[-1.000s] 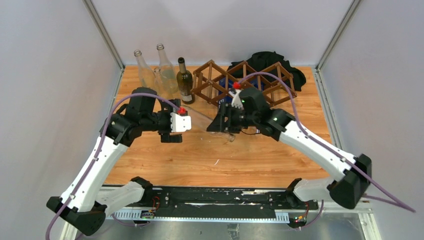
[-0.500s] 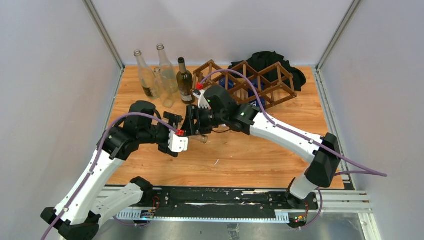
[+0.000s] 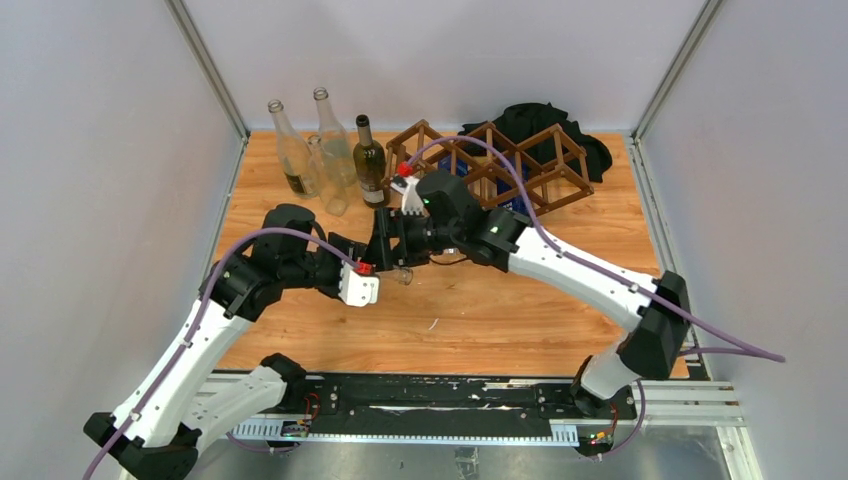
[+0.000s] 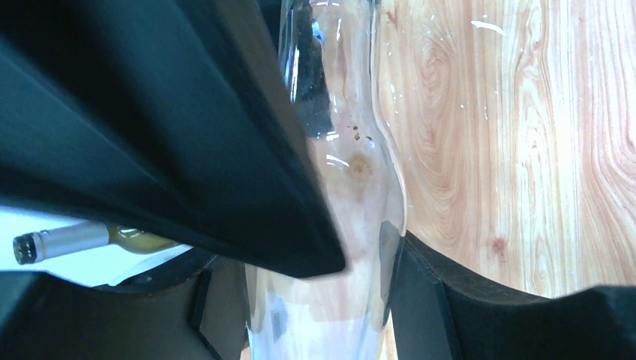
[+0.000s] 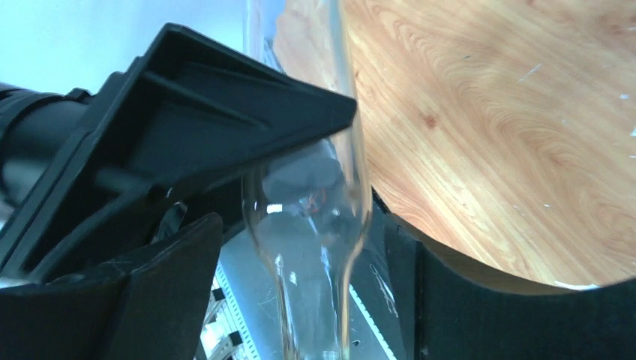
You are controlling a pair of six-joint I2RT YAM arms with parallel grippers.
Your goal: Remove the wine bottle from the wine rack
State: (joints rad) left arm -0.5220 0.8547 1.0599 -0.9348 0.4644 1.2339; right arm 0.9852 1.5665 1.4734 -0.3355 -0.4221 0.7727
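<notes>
The wine bottle [image 3: 402, 275] (clear glass) has been carried from the wine rack [image 3: 520, 170] to left of centre. It is now clenched by the left gripper [image 4: 319, 292], and the right gripper [image 5: 307, 300] is loosened, so a handover is judged.

From where I sit, this is a robotics lab test cell rather than a home or a shop. Plain pale panel walls [image 3: 100, 150] close in a wood-grain surface [image 3: 500, 310] on three sides, joined by bare aluminium posts [image 3: 207, 68] at 11 and 1 o'clock. At 6 o'clock my left arm [image 3: 185, 350] and right arm [image 3: 580, 275] are bolted to a black mounting rail [image 3: 430, 385], with purple cables [image 3: 730, 352] looping off them. The things towards 12 o'clock read as staged props: upright bottles [image 3: 335, 150], a wine rack [image 3: 548, 170] and a black cloth [image 3: 540, 115].
</notes>
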